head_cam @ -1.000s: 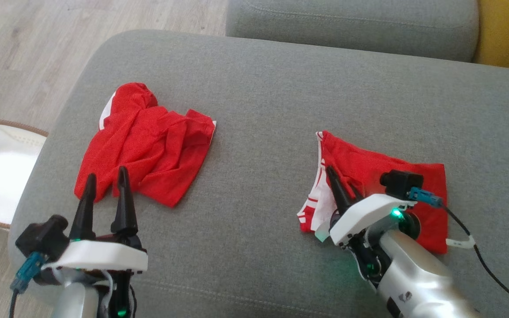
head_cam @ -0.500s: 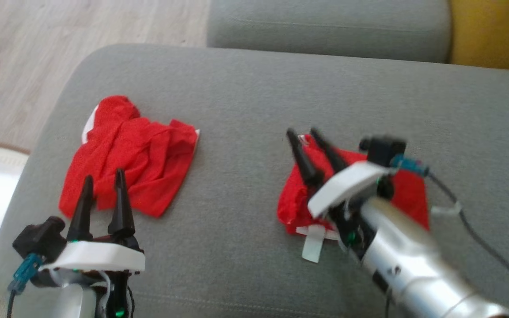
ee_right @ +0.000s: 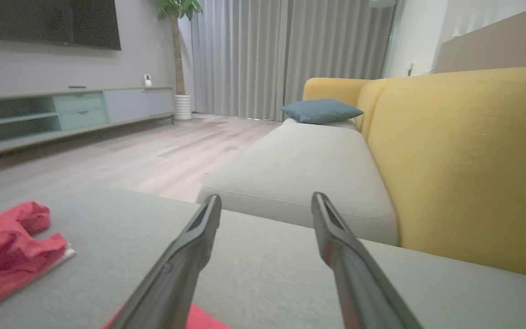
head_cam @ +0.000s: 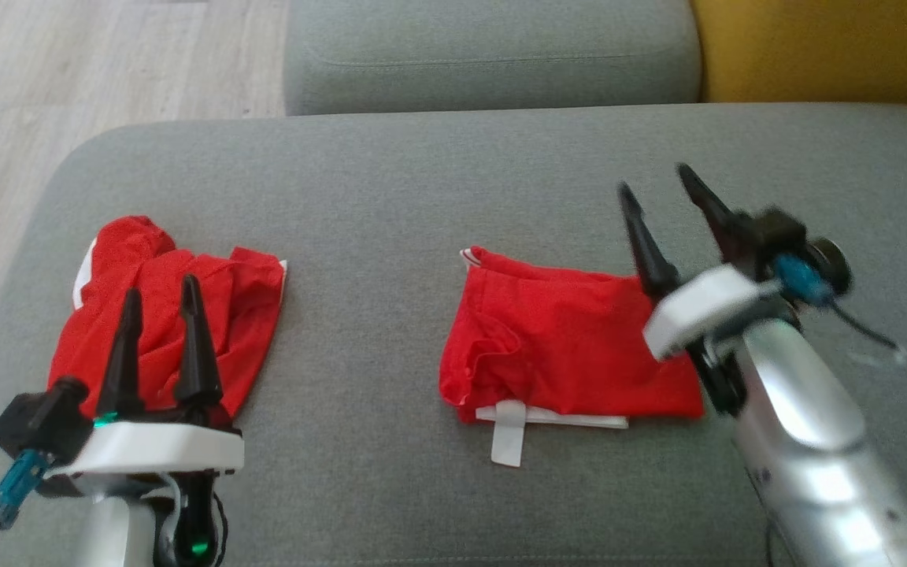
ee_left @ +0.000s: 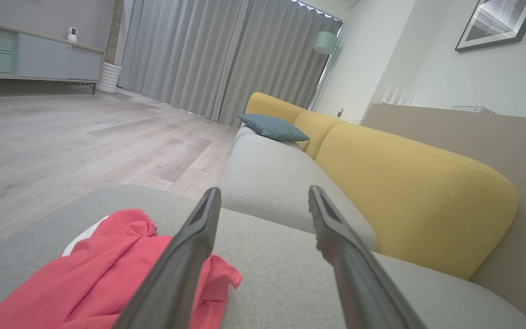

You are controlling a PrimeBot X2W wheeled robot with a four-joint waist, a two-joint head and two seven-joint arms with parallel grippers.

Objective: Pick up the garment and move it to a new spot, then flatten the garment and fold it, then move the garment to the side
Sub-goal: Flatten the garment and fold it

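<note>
Two red garments lie on the grey sofa cushion (head_cam: 422, 197). The folded one (head_cam: 571, 346) sits in the middle with a white label (head_cam: 507, 441) sticking out at its near edge. My right gripper (head_cam: 654, 179) hovers over its right end, open and holding nothing; a sliver of that garment (ee_right: 208, 321) shows under the right gripper (ee_right: 266, 197). The crumpled red garment (head_cam: 170, 315) lies at the left. Above its near part my left gripper (head_cam: 160, 289) stands open and empty. The wrist view shows this garment (ee_left: 85, 283) below and left of the left gripper (ee_left: 265, 191).
A second grey seat cushion (head_cam: 493, 55) lies beyond, with the yellow backrest (head_cam: 823, 47) at the far right. Wooden floor (head_cam: 28, 94) drops off past the cushion's left edge. A blue pillow (ee_left: 272, 127) rests farther along the sofa.
The right gripper has let go of the middle garment and risen to the upper right, leaving it folded over. The camera has turned, shifting the picture. The left gripper has moved and risen a little.
</note>
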